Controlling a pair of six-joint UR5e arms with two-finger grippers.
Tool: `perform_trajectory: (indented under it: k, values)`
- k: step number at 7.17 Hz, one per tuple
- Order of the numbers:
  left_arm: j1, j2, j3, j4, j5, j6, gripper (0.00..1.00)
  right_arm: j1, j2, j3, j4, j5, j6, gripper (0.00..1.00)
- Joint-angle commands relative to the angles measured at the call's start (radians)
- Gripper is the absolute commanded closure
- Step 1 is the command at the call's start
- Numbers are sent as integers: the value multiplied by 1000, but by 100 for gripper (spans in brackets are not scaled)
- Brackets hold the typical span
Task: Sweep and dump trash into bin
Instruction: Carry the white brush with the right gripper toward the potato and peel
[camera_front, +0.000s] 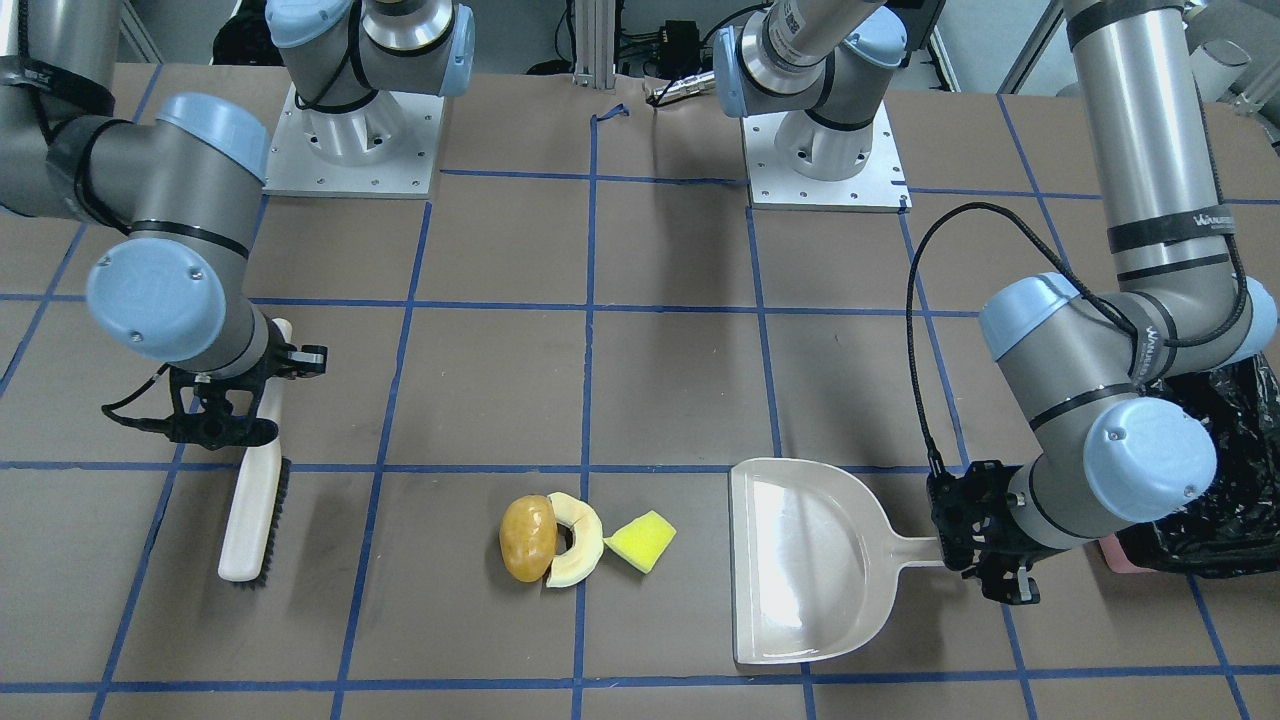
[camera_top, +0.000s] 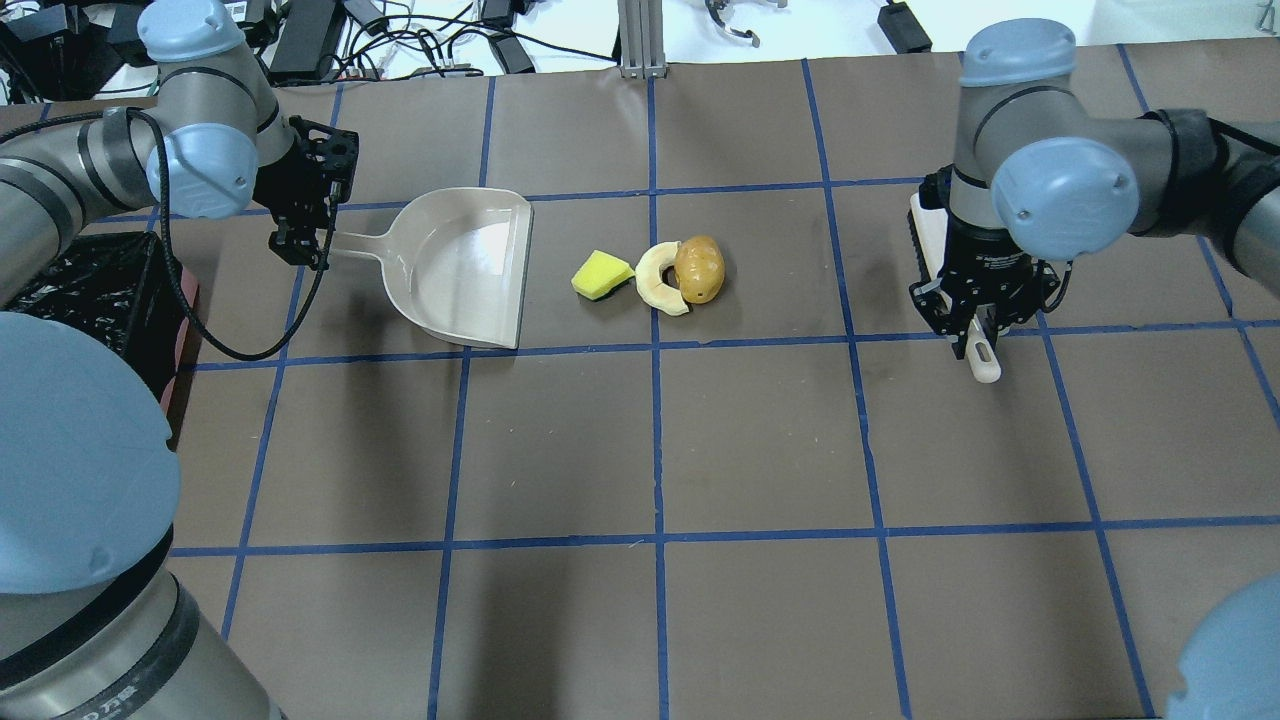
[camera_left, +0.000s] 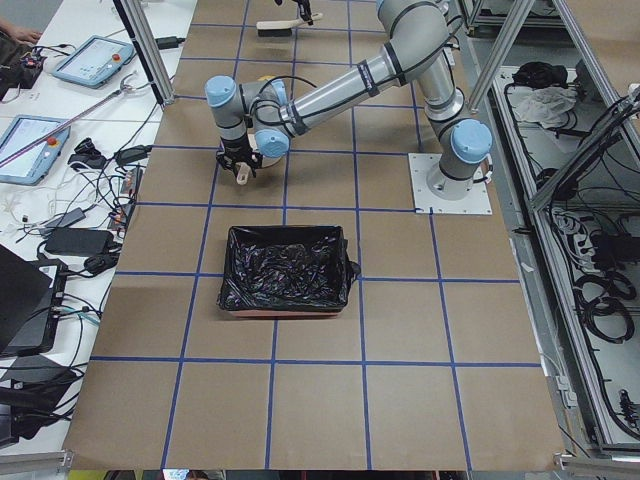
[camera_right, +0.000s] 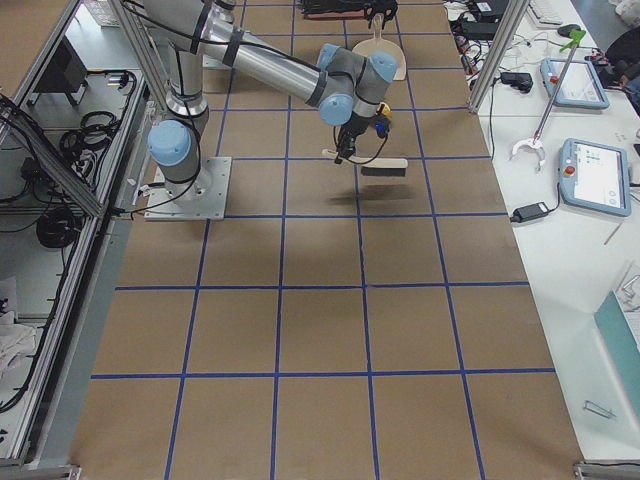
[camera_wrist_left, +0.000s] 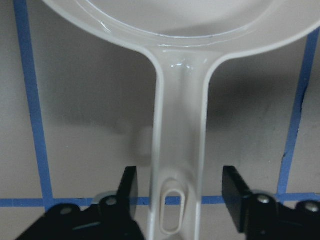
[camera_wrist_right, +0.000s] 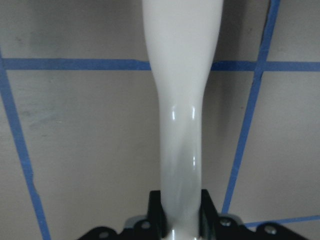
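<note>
On the brown taped table (camera_top: 760, 450), nothing is swept yet. I see the trash (camera_top: 660, 280) mid-table, just right of the dustpan (camera_top: 460, 270) mouth, with the bin (camera_left: 285, 268) far left. My right gripper (camera_wrist_right: 181, 202) clamps the brush (camera_front: 255, 500). My left gripper (camera_wrist_left: 182, 187) straddles the dustpan handle, jaws apart.

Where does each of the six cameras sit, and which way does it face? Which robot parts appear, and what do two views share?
Front-facing: across the table, facing the robot; both arms and bases.
Overhead: behind the robot, looking forward and down; both arms.
Exterior left: table's end by the bin; left arm near.
Exterior right: opposite end; right arm near, holding the brush.
Left wrist: down on the dustpan handle; left gripper open.
Right wrist: along the brush handle; right gripper.
Shared: front-facing and overhead both show the trash.
</note>
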Motion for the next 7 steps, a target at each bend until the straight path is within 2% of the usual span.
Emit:
perform_trajectory:
  k: [1,2,4,6,7]
  values:
    - [0,0,0,0,-2,-3,50,107,1,-2,16,0,124,84]
    - [0,0,0,0,-2,-3,51,129,2,-2,18,9,180,84]
    - [-1,0,0,0,-4,-3,60,180,10,-3,18,25,262,84]
    - [-1,0,0,0,-4,-3,62,210,25,-8,15,89,332,84]
    - [-1,0,0,0,-4,-3,62,229,44,-25,12,94,362,84]
